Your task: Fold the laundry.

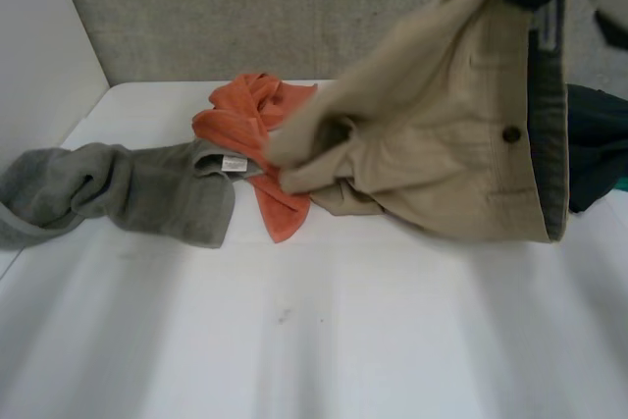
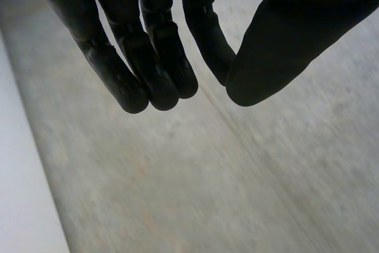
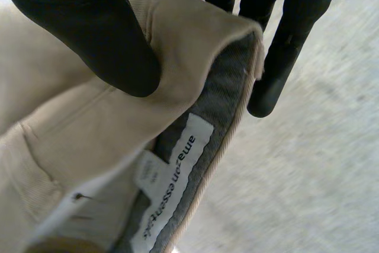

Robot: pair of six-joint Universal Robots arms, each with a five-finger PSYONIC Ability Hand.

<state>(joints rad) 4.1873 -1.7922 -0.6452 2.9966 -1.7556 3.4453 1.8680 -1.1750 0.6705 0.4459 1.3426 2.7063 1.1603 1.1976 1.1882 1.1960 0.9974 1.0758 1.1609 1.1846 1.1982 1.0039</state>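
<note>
We note the right hand [image 3: 89, 28] clamped on the tan trousers [image 1: 442, 134]. Its thumb lies on the outer side of the waistband and its fingers [image 3: 293, 34] behind it, with the cloth pinched between. The grey waistband lining [image 3: 231, 81] turns outward, with a white label [image 3: 174, 182] sewn into it.

In the head view the trousers hang lifted over the far right of the desk [image 1: 294, 340]. A dark button [image 1: 511, 133] shows, and the lower folds are down by the orange cloth [image 1: 250, 125]. A grey garment [image 1: 128, 193] lies crumpled at the desk's left, touching the orange cloth. A dark green cloth [image 1: 594, 144] sits behind the trousers at the right edge.

The left hand [image 2: 148, 57] hangs before a grey textured panel [image 2: 207, 176], fingers curled nearly shut, holding nothing.
</note>
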